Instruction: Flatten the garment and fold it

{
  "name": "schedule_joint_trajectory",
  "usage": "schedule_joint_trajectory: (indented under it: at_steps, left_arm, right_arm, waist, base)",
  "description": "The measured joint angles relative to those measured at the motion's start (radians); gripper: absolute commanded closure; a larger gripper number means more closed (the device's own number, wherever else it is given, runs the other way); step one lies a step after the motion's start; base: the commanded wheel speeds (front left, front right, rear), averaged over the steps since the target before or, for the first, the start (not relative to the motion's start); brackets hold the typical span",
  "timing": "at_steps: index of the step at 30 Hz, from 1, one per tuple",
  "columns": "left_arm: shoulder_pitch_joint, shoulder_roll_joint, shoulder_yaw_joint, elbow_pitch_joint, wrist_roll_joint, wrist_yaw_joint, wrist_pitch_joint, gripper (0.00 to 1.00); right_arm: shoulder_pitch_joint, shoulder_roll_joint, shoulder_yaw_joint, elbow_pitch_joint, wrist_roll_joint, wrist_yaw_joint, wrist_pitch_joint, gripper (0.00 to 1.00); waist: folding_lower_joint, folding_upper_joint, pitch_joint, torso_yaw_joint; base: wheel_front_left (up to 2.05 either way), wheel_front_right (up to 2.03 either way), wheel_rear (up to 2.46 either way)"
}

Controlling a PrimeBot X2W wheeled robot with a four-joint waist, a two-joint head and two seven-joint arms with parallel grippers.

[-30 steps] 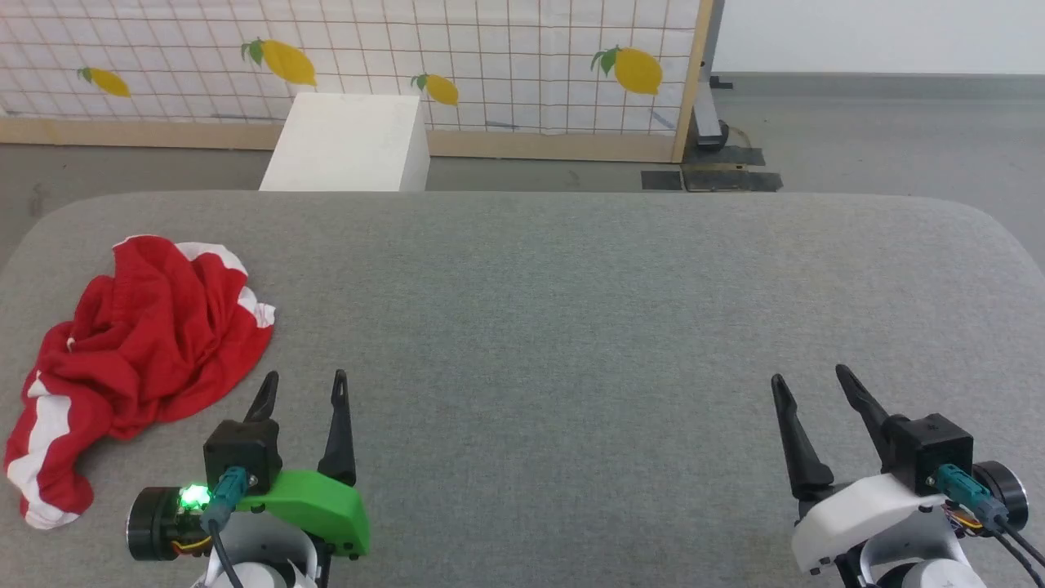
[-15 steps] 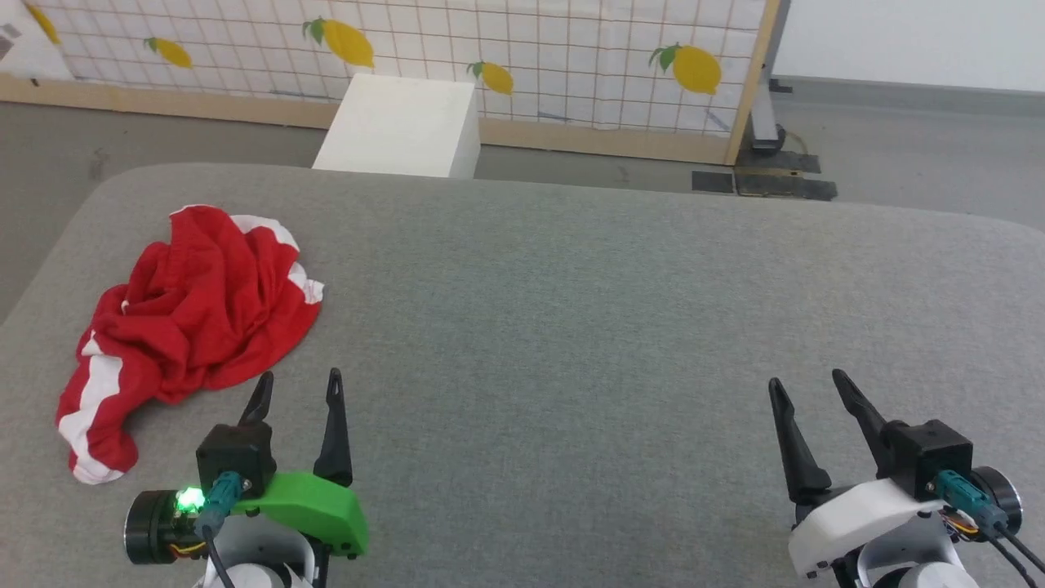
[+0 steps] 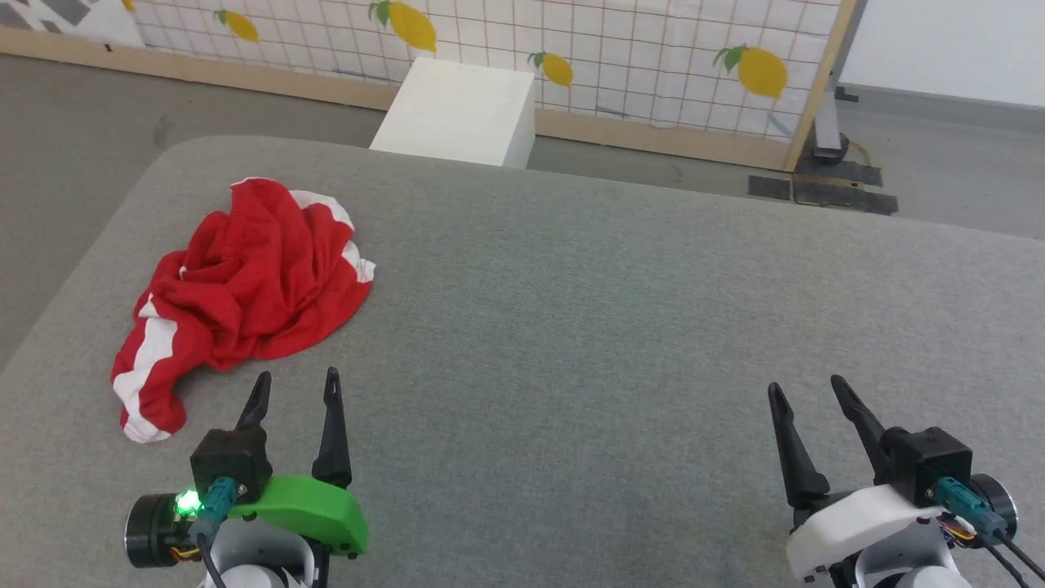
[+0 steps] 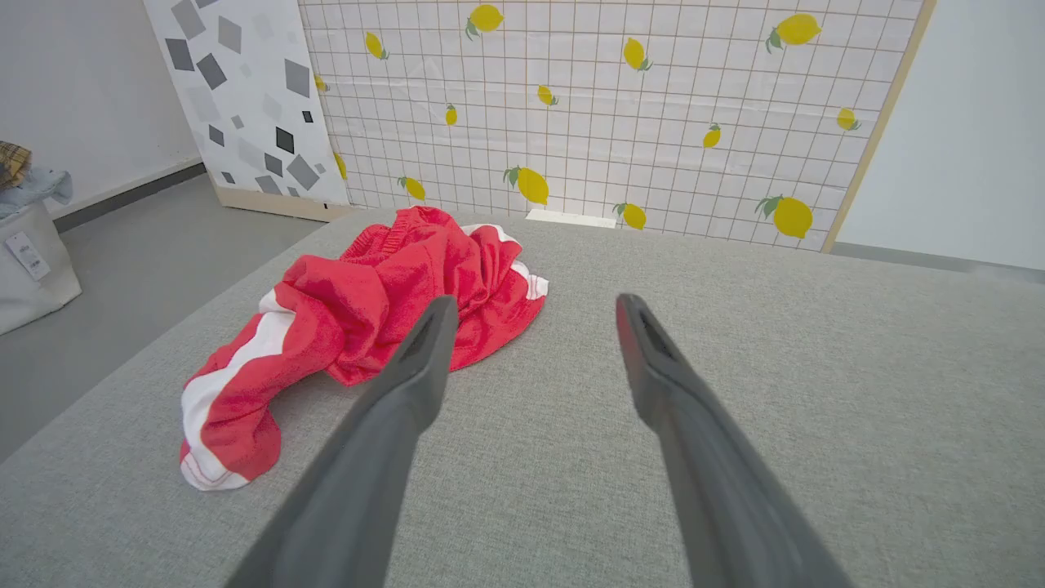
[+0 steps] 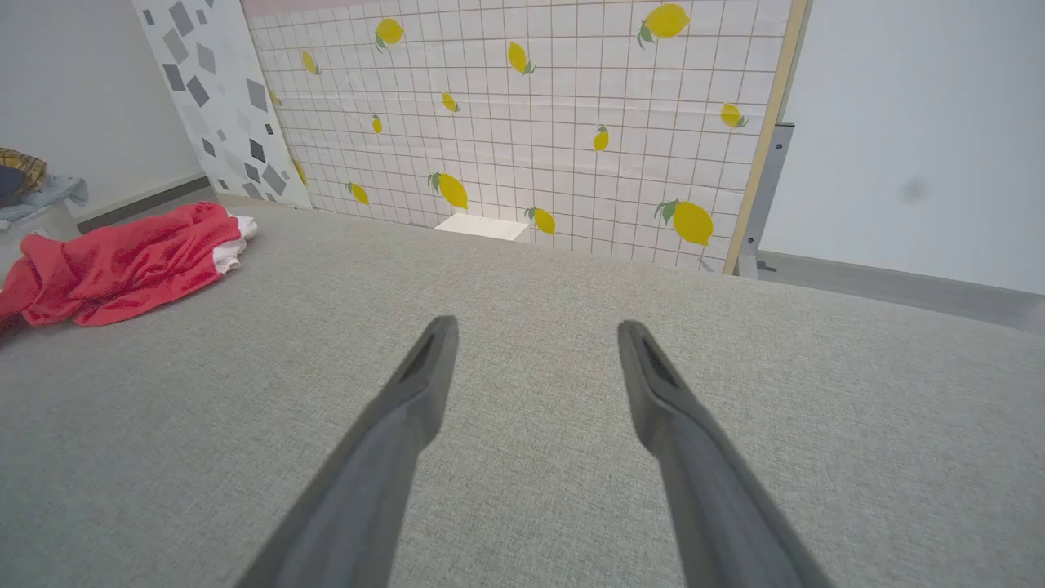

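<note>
Head view: garment (image 3: 245,282) crumpled on the table (image 3: 588,327); left tool (image 3: 296,376) and right tool (image 3: 805,384) empty, spread wide.
Left wrist view: garment just ahead, so I'd pinch its striped hem. Right wrist view: garment well off; I'd reach across.

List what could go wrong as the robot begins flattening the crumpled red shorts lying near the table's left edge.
1. The shorts lie bunched near the left edge of the table; a pull toward that edge might drag them off.
2. The layers are crumpled together, so the open left claw may pinch several folds at once and fail to spread them.
</note>
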Motion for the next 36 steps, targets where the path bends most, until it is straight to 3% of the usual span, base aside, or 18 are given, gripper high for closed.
schedule_joint_trajectory:
  at_steps: [36]
  left_arm:
    - [0.009, 0.0, 0.0, 0.039, -0.038, 0.031, -0.076, 0.0]
  right_arm:
    - [-0.001, 0.0, 0.021, 0.066, 0.037, 0.0, -0.073, 0.0]
  waist:
    - [0.0, 0.0, 0.011, 0.165]
  base:
    - [0.0, 0.0, 0.0]
